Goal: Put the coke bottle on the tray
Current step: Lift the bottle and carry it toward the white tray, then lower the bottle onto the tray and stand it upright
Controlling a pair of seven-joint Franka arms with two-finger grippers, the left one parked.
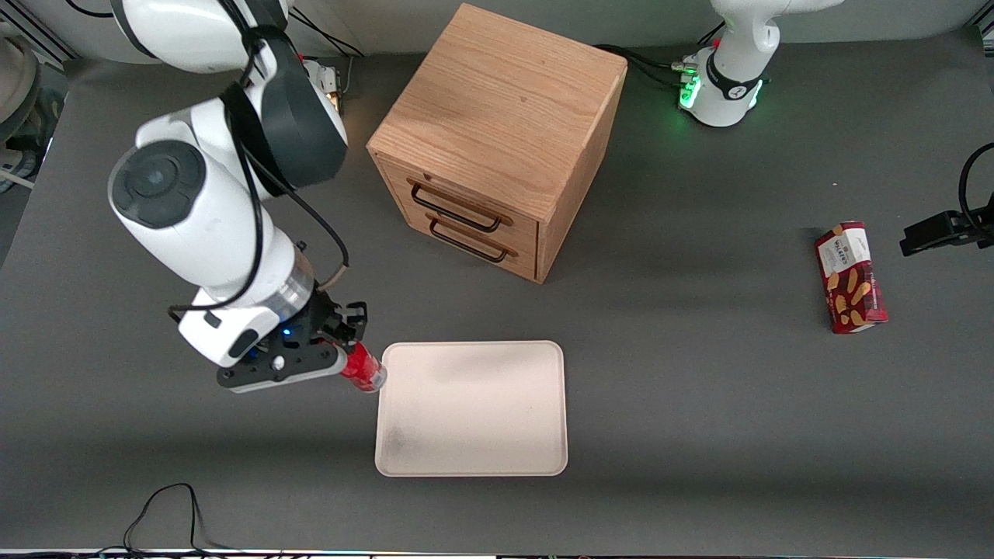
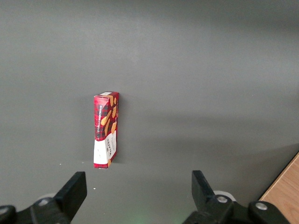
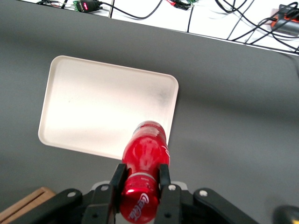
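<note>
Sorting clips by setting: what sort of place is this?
Probably a robotics lab bench: the tool holds a coke bottle beside a tray on a dark table with loose cables.

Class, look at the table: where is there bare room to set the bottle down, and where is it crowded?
The tray is bare all over. Open table lies between the tray and the biscuit box. It is tight at the tray's edge toward the working arm, where the gripper holds the coke bottle, and by the cabinet.

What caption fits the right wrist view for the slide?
Gripper holds the coke bottle in the air, at the edge of the bare cream tray.
</note>
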